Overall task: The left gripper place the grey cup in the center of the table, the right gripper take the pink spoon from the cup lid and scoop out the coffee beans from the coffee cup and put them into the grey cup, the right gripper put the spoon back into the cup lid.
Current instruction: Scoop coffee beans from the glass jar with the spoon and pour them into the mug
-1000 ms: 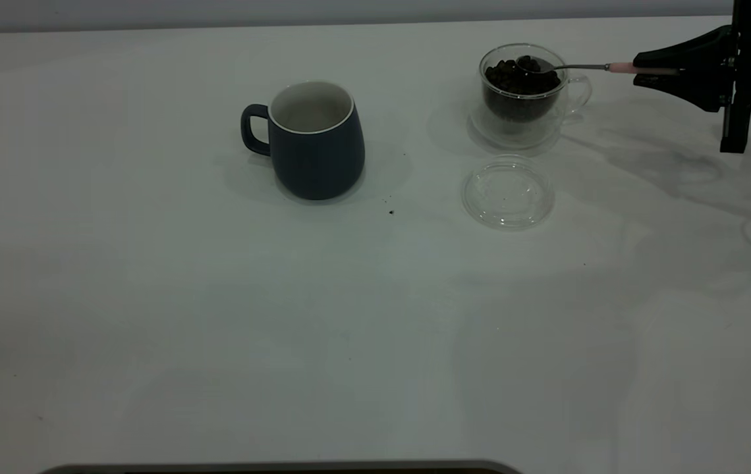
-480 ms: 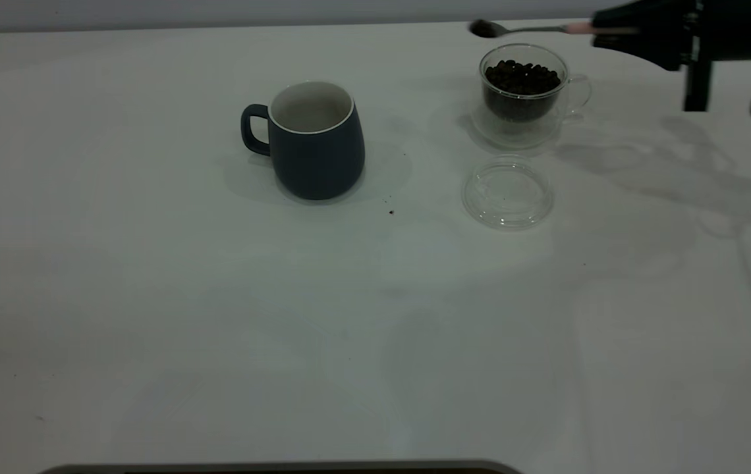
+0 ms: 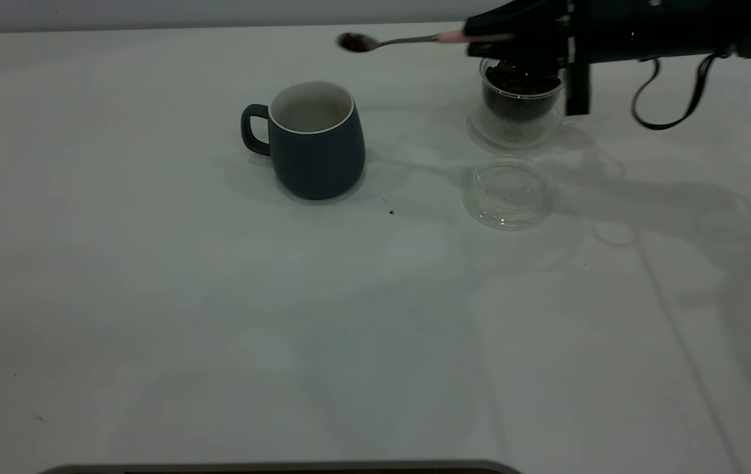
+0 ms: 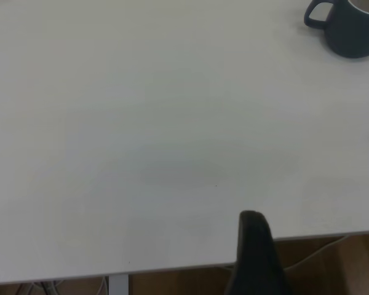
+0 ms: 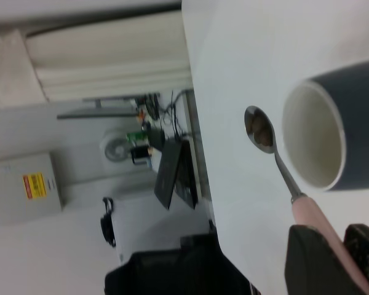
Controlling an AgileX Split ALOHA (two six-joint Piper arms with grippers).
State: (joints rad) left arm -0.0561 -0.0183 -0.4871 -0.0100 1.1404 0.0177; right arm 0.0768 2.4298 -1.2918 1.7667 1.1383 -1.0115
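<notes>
The grey cup [image 3: 316, 141] stands upright near the middle of the table [image 3: 217, 296], handle to the left, with its white inside bare. My right gripper [image 3: 481, 36] is shut on the pink spoon [image 3: 408, 40] and holds it level in the air. The spoon's bowl carries coffee beans [image 3: 356, 42] just above and right of the grey cup's rim. In the right wrist view the gripper [image 5: 338, 246] clamps the pink handle [image 5: 320, 227], with the bowl [image 5: 259, 128] beside the grey cup [image 5: 332, 135]. The coffee cup [image 3: 520, 99] is partly hidden behind the gripper. The cup lid [image 3: 507, 192] lies bare. My left gripper [image 4: 255, 246] is parked at the table's edge.
A black cable [image 3: 672, 99] hangs in a loop under the right arm. A few dark specks [image 3: 391, 212] lie between the grey cup and the lid. A dark grey rim [image 3: 283, 467] shows at the table's near edge. The grey cup shows far off in the left wrist view [image 4: 350, 27].
My right gripper has lifted the spoon with beans out of the coffee cup and carried it left, from over the coffee cup to just beside the grey cup.
</notes>
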